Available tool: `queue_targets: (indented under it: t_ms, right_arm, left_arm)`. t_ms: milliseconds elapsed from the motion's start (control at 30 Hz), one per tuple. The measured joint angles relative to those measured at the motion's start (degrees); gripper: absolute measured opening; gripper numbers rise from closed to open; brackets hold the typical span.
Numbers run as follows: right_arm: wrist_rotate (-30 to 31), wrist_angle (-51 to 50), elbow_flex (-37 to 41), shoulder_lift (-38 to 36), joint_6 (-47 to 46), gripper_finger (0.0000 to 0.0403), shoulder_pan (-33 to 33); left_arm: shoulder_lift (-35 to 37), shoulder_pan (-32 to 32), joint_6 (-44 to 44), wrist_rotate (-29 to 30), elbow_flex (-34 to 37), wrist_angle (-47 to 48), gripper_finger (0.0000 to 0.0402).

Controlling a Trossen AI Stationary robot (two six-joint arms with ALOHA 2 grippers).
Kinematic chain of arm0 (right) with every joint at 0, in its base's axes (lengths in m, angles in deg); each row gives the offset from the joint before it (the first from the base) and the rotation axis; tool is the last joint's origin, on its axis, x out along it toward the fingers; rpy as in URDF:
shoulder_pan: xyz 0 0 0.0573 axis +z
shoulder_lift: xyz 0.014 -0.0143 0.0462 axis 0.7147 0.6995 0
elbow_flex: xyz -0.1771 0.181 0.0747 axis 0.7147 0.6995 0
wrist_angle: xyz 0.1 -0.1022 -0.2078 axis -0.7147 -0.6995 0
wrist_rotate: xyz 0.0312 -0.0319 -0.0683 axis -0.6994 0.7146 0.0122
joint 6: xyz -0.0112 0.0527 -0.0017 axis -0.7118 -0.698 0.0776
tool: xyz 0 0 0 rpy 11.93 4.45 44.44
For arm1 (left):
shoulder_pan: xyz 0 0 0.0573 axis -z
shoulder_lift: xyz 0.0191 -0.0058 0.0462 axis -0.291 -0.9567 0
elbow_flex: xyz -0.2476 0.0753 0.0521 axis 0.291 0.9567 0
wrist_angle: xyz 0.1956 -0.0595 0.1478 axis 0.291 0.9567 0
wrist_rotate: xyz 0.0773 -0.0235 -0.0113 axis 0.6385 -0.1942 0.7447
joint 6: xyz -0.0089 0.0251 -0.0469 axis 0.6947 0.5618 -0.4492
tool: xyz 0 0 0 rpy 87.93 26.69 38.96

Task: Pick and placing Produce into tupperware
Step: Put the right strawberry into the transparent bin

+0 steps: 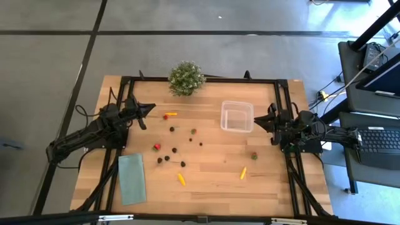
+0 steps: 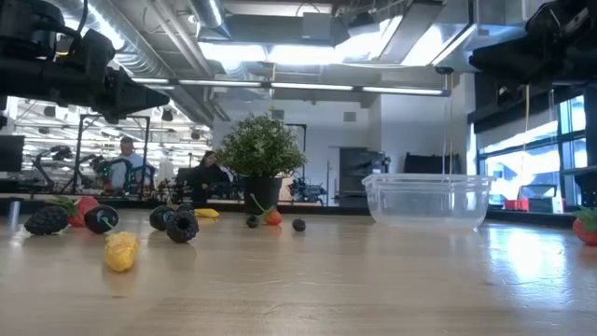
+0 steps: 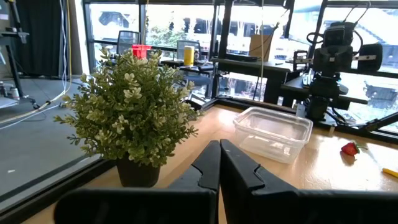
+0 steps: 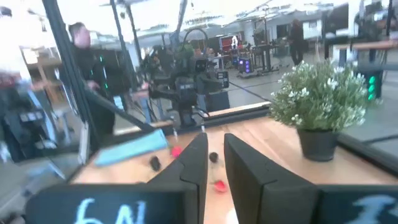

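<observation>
The produce lies loose on the wooden table: dark berries point(image 1: 172, 129), red pieces point(image 1: 156, 147), yellow-orange pieces point(image 1: 181, 180) and a strawberry point(image 1: 254, 155). The clear tupperware point(image 1: 237, 117) rests on its base at the far right, with nothing showing inside. My left gripper point(image 1: 149, 107) hovers shut at the table's far left, pointing level toward the middle; in its wrist view the fingers point(image 3: 219, 144) meet. My right gripper point(image 1: 255, 120) hovers level just right of the tupperware, its fingers point(image 4: 216, 138) a narrow gap apart with nothing between them.
A bushy potted plant point(image 1: 186, 78) stands at the far edge near the middle. A pale-green cloth point(image 1: 132, 179) lies flat at the near left. The black frame point(image 1: 206, 79) runs around the table. People show in the room beyond.
</observation>
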Motion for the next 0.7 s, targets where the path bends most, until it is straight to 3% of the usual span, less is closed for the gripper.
queue_targets:
  t_ms: [233, 400, 700]
  right_arm:
    - [0.1, 1.7, 0.0, 0.0, 0.0, 0.0070, 0.0]
    - [4.5, 2.4, 0.0, 0.0, -2.0, 0.0122, 0.0]
    - [2.5, 3.4, 0.0, 0.0, -11.8, 0.0190, 0.0]
  left_arm:
    - [0.0, 0.0, 0.0, 0.0, 0.0, 0.0, 0.0000]
    - [0.0, 0.0, 0.0, 0.0, 0.0, 0.0, 0.0000]
    - [0.0, 0.0, 0.0, 0.0, 0.0, 0.0, 0.0000]
